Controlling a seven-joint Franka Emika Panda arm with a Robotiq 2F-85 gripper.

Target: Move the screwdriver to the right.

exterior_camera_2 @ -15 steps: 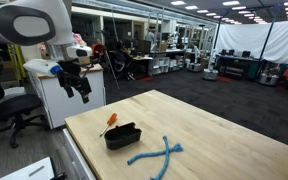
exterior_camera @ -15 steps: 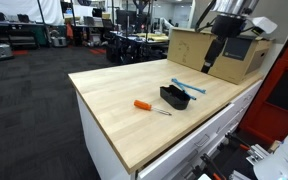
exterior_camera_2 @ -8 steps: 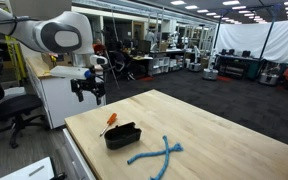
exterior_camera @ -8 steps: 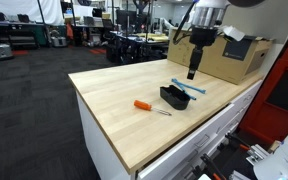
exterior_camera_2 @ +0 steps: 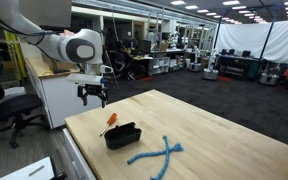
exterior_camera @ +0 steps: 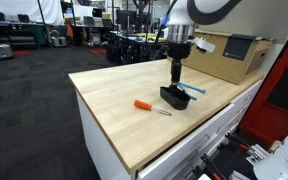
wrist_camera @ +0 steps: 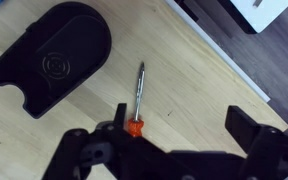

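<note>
My tool [exterior_camera: 176,74] hung above the wooden surface [exterior_camera: 104,85], right of centre in an exterior view. Its fingers [wrist_camera: 252,130] were spread wide across the bottom of the wrist view, holding nothing. The screwdriver [wrist_camera: 138,100] lay flat on the surface at the centre of that frame, orange handle toward the bottom edge and shaft pointing upward. The black tray [wrist_camera: 59,60] sat at the upper left, apart from it. A blue rope [exterior_camera: 189,89] lay beside the tray.
</note>
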